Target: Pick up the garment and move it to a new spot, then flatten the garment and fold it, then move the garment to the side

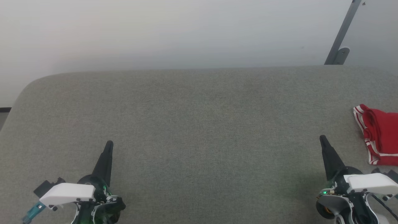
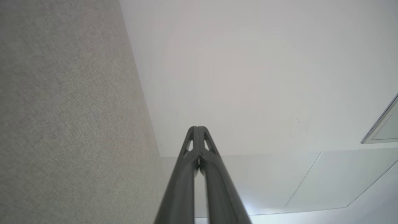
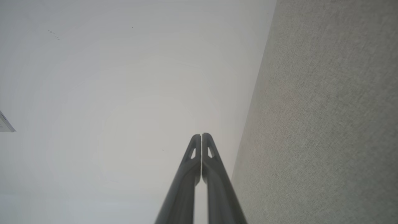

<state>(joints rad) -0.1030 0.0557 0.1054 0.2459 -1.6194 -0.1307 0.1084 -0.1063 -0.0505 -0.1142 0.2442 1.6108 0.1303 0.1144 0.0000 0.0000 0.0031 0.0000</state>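
While garment (image 1: 381, 137) lies folded far right on grey fabric surface (image 1: 199, 124), left gripper (image 1: 109, 143), right gripper (image 1: 322, 137) both clenched, empty.

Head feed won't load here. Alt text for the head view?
A red garment with striped white-and-red trim lies folded at the right edge of a grey fabric surface, partly out of frame. The left end effector at lower left and the right end effector at lower right are shut, the right one near the garment but not touching.
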